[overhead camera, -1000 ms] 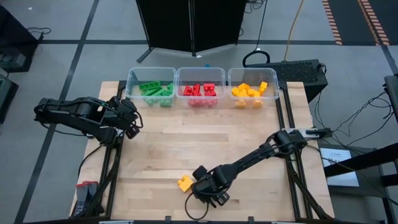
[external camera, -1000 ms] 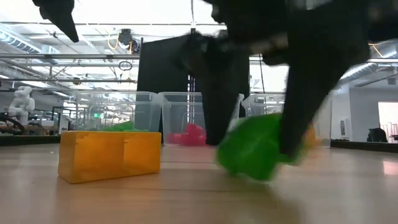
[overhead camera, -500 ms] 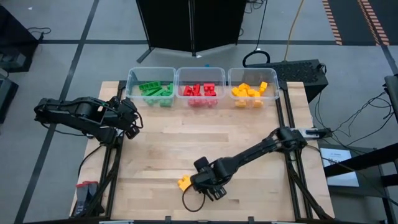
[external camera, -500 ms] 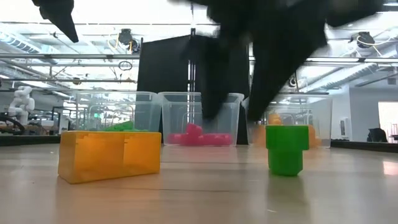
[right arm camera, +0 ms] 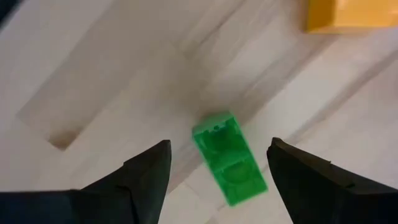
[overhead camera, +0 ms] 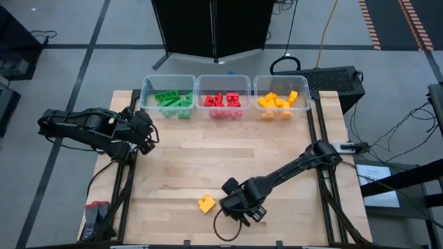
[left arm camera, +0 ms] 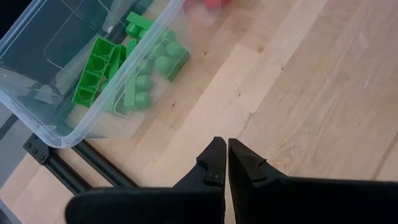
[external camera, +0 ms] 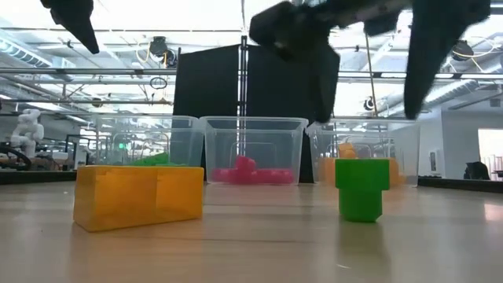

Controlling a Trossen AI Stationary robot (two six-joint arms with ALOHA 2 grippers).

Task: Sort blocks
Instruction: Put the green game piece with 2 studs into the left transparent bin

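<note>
Sorting looks nearly done: only two blocks lie loose, toward six o'clock on the table [overhead camera: 180, 166]. A small green block [right arm camera: 229, 165] stands on the wood, studded end down, right under the right gripper [right arm camera: 217, 163], whose fingers are spread apart around it without touching. A yellow block [overhead camera: 206, 203] sits just beside it at nine o'clock. The rest fill three bins [overhead camera: 225, 97] at twelve o'clock. The left gripper [left arm camera: 225, 163] waits at nine o'clock, fingers together.

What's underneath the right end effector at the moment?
Under the open right end effector a small green studded plastic brick stands free on the bare wooden table. In the high view the arm hides it.
</note>
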